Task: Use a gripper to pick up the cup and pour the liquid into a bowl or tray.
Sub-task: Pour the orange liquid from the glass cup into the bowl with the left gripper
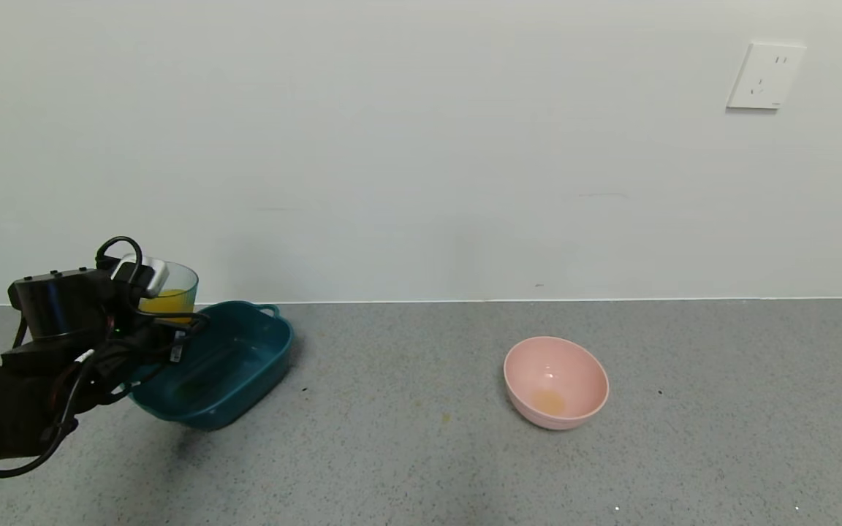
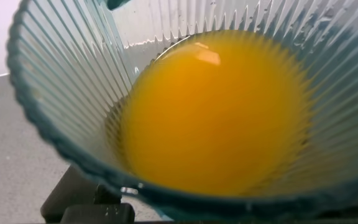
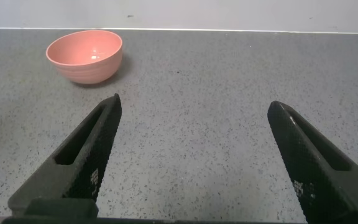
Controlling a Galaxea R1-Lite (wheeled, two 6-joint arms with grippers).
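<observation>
Nearest to me, low at the left edge of the head view, the left gripper [image 1: 145,314] has its jaws clamped on the cup [image 1: 170,292], so the pick-up looks done. The cup is lifted off the grey table [image 1: 421,438] and seems close to upright, with a good deal of orange liquid [image 2: 216,112] inside; the left wrist view looks straight into it and shows the juice pooled in the ribbed base, well short of the rim. Just behind and right of the hand sits the teal tray [image 1: 245,365], and I can't see any orange in it, so I'd say the pour has not started. What's left is to bring the cup over the tray and tip it. The right gripper [image 3: 194,155] hangs idle, fingers spread wide. Farther right, mid-frame, sits the pink bowl [image 1: 556,381].
</observation>
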